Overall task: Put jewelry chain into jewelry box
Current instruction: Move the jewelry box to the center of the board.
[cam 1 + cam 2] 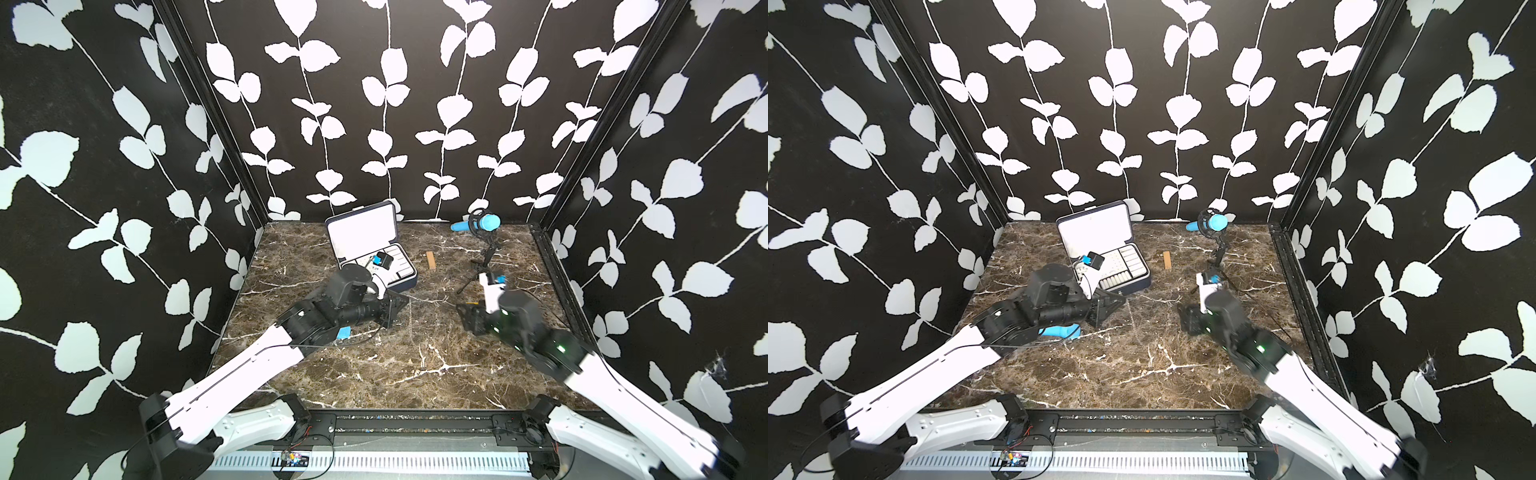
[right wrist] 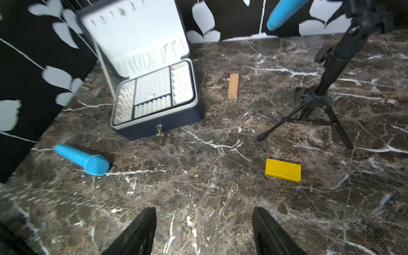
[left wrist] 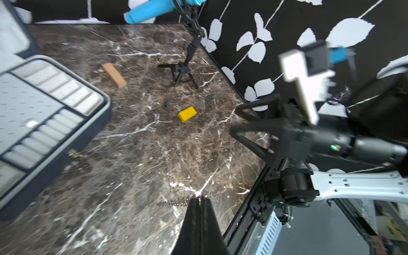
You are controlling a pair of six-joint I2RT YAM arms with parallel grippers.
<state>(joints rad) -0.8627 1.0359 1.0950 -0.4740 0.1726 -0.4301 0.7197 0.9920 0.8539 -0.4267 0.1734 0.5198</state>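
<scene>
**Chain** (image 3: 172, 202): thin silvery links, outside the box (image 3: 55, 176), in front of its clasp wall. One end is nipped at the very tips of the left jaws and the rest trails away from them. In a top view it shows as a faint line (image 1: 410, 322). Whether it hangs clear of the surface (image 2: 198, 176) cannot be told.

**Left jaws:** clenched on the chain's end.

**Right jaws:** released and empty, well away from the box, on the side of the yellow block (image 2: 283, 170).

**Box** (image 2: 181, 123): lid upright, white tray exposed.

**Hazards, as judged:**
- The tip-only pinch on slick links may let the chain slide out during the carry.
- The loose tail may swing, snag on the clasp or front rim, and end up draped over the wall rather than in the tray.
- A low approach may drag the chain against the wall and push the box back.
- The left wrist, close over the tray, may knock the lid.
</scene>
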